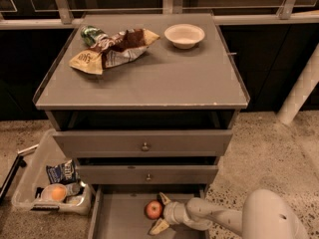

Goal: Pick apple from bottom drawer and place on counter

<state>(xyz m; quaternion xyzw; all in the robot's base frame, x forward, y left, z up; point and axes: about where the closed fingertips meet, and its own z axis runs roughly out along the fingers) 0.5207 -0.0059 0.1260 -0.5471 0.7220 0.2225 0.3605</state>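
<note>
One clear plastic bin point(30, 195) sits on the floor at far left, holding one pale orange fruit point(58, 192) and a packet. One crumpled snack bag, one green can and one round white bowl point(184, 35) lie on the flat grey counter point(149, 78). Two knobbed drawers point(144, 143) stand partly open. Below, one red apple point(153, 209) rests on the bottom drawer point(119, 218) floor, between the spread-apart fingers of the gripper point(158, 214), reaching in from the right; contact is unclear.

High frontal view over counter point(149, 78); tool point(160, 212) bottom-centre.
</note>
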